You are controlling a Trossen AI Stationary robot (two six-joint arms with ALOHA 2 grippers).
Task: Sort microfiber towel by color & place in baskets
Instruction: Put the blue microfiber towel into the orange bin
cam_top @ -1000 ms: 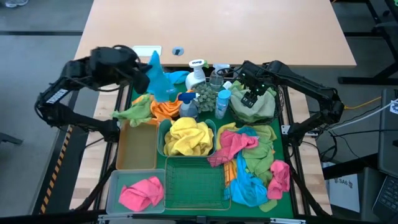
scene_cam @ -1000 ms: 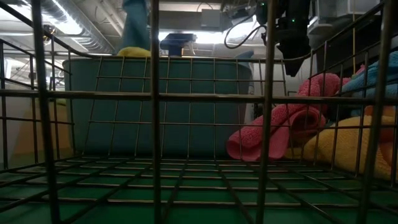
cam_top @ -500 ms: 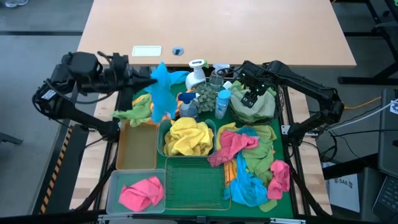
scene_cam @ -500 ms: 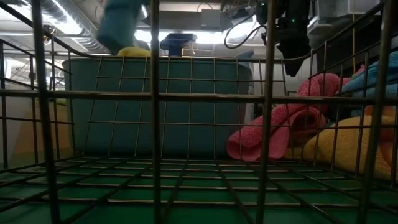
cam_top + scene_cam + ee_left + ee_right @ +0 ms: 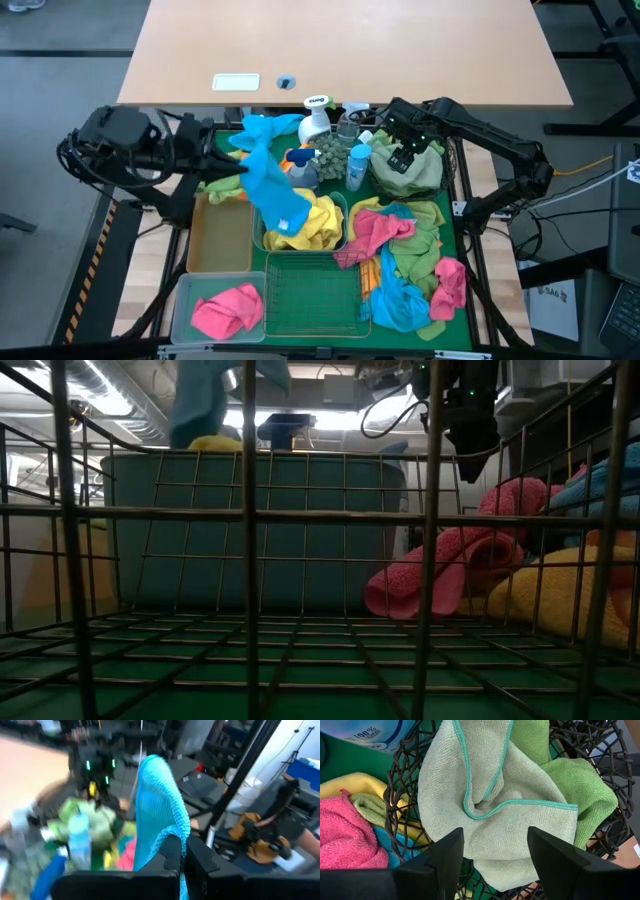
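The left hand (image 5: 181,851) pinches a blue towel (image 5: 268,180) by one edge; it hangs limp over the teal tub (image 5: 345,222). Soft and light, it looks best gripped at a bunched fold. The right hand (image 5: 495,851) hovers wide over the black basket (image 5: 600,750).

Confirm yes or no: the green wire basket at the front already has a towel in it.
No. In the high view the green wire basket shows only bare mesh, while the pink towel lies in the clear bin beside it.

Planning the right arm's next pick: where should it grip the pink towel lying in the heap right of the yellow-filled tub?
Probably from straight above, pinching the raised fold at the middle of the pink towel. It lies crumpled on top of the green towel, so its bunched crest offers the easiest bite.
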